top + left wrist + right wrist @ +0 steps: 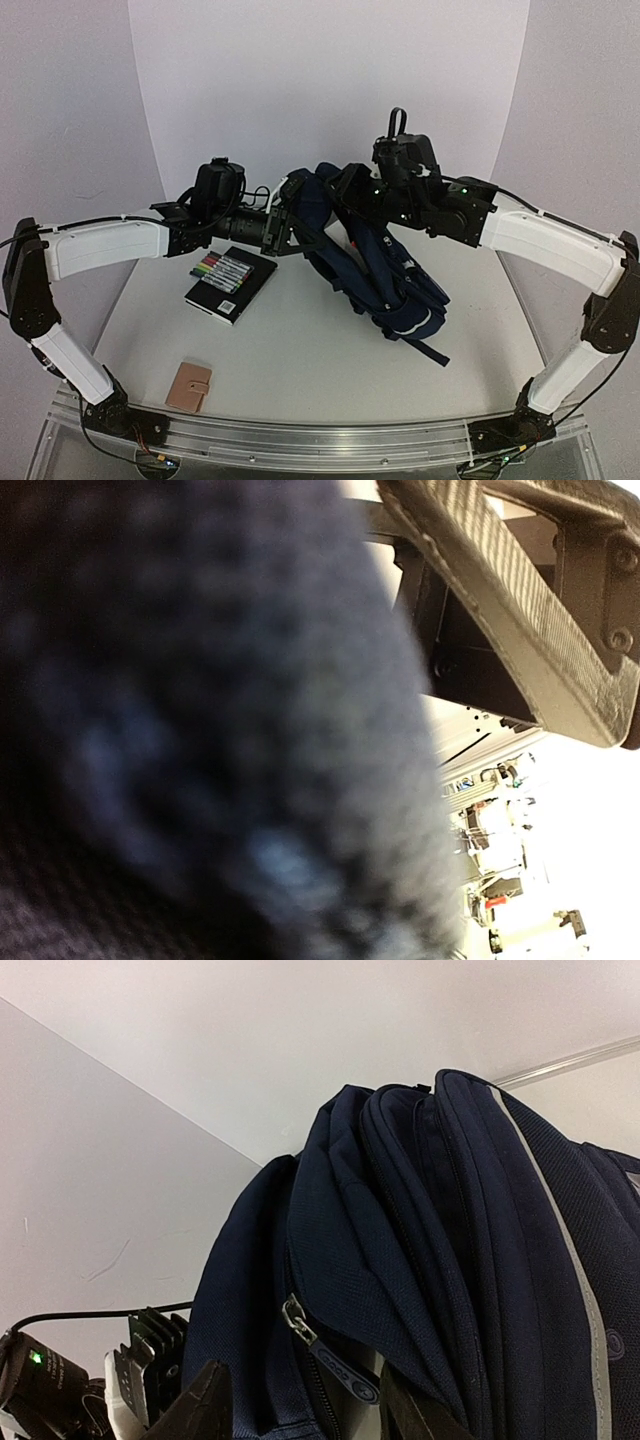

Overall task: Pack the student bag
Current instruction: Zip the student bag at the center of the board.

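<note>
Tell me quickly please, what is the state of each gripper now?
Left gripper: closed, pinching the fabric of the student bag.
Right gripper: open, jaws on either side of the zipper pull.

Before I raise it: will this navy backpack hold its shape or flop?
Probably flops: the backpack sags in folds below the left pincer gripping its top. Likely lightish, since it looks slack, not bulging. Its trailing strap may drag on the table.

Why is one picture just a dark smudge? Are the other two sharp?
Left wrist view: the student bag sits too close to the lens, so its fabric blurs, and the room behind is washed out; right wrist view: bag and zipper pull are crisp; top view: even light, table edge bowed by the lens.
</note>
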Robot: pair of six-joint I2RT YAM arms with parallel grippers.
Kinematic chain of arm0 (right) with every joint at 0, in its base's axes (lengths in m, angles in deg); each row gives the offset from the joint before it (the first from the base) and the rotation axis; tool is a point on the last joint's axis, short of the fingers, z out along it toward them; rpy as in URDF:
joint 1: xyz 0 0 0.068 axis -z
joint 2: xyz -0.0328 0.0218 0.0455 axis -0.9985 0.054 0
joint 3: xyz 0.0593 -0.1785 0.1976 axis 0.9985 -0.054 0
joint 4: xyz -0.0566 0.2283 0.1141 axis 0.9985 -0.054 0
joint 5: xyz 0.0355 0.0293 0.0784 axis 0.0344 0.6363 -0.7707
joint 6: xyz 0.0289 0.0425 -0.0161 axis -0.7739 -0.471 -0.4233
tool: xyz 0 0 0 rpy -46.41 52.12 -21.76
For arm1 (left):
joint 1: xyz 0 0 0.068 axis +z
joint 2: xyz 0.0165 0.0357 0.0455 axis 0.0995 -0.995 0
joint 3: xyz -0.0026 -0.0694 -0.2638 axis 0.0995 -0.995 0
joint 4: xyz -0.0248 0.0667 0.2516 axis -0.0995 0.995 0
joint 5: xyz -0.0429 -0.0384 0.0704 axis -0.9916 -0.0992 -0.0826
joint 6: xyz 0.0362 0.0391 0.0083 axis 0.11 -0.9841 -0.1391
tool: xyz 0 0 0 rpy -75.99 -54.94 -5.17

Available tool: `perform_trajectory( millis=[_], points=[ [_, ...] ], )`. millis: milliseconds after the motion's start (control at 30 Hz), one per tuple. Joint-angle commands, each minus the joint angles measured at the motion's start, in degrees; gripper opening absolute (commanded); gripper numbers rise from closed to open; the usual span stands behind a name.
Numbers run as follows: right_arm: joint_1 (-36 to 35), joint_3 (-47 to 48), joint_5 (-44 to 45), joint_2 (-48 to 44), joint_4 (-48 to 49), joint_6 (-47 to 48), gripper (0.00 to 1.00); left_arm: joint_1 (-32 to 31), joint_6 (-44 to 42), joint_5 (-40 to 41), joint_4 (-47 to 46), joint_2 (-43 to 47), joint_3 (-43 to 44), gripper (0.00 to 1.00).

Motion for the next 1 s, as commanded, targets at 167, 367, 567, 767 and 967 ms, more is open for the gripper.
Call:
perform_trajectory(
  millis=[167, 367, 567, 767, 967],
  points=[
    [1.4, -4.0, 3.9, 1.3, -6.6, -2.8, 0.5, -1.8, -2.5, -6.1, -5.6, 6.4, 2.1, 0.0],
    [1.4, -1.5, 4.8, 3.8, -6.9, -1.6, 0.5, -2.4, -2.7, -6.8, -5.2, 6.3, 2.4, 0.0],
    [1.4, -0.9, 4.7, 7.1, -7.7, -1.9, 0.5, -2.9, -3.1, -6.5, -5.1, 6.8, 2.4, 0.0],
    [1.5, -0.3, 2.8, 7.4, -5.8, -1.5, 0.43, -3.4, -3.0, -6.3, -5.2, 7.2, 1.9, 0.0],
    [1.5, -0.8, 2.3, 6.4, -2.5, -0.7, 0.24, -3.9, -2.8, -5.9, -5.7, 7.1, 1.4, 0.0]
  ],
)
